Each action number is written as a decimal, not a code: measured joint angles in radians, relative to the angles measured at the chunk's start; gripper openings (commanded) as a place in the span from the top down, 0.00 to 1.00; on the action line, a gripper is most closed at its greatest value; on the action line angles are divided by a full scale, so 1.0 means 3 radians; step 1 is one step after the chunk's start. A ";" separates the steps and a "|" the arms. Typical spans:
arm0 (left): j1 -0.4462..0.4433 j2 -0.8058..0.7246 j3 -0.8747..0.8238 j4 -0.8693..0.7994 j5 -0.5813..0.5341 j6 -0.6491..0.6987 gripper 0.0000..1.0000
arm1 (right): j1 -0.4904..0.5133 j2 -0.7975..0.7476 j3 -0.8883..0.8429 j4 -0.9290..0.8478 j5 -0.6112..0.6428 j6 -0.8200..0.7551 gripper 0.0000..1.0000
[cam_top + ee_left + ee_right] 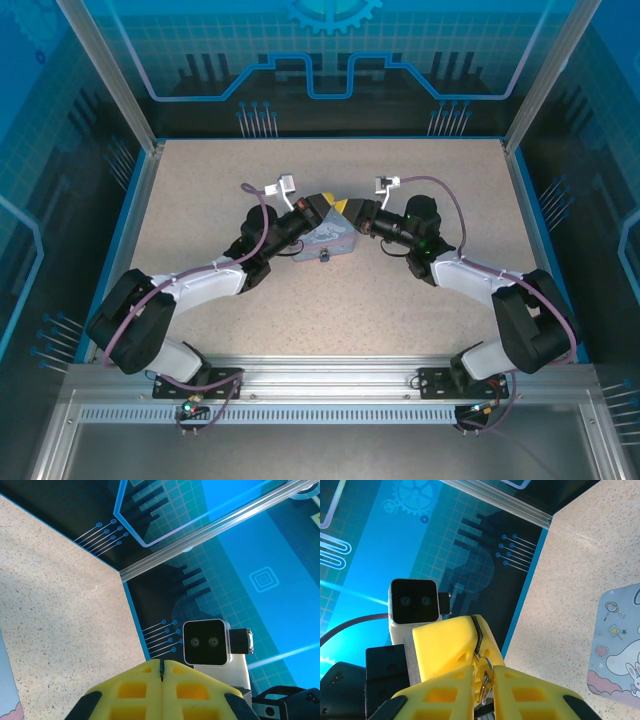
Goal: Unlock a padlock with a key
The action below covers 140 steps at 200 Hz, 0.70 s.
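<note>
My left gripper point(326, 193) and right gripper point(357, 214) meet tip to tip above the middle of the table. The left gripper point(161, 662) is shut. A thin dark sliver point(161, 673) is pinched at its tips; as far as I can tell it is the key. In the right wrist view the key point(486, 670), with a small ring through its head, sticks out of the seam of the left gripper point(477, 636). The right gripper point(484, 670) is part open at the key's head.
A pale blue tin point(322, 242) with cartoon prints lies flat under both grippers; it is also in view from the right wrist point(620, 650). Speckled tabletop point(200, 200) stretches all round it. Blue-lit walls and aluminium posts point(135, 90) fence the table.
</note>
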 measured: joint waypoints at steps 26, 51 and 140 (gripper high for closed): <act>0.0003 0.0010 0.0000 0.0025 0.0000 0.0000 1.00 | 0.0000 0.0000 -0.0015 0.0027 -0.0014 0.0003 0.84; 0.0004 0.0029 0.0000 0.0050 0.0010 -0.0001 1.00 | 0.0000 0.0000 -0.0029 0.0031 -0.0015 0.0010 0.81; 0.0004 0.0053 0.0000 0.0070 0.0023 -0.0064 1.00 | -0.0057 0.0000 -0.0028 0.0055 -0.0053 0.0036 0.77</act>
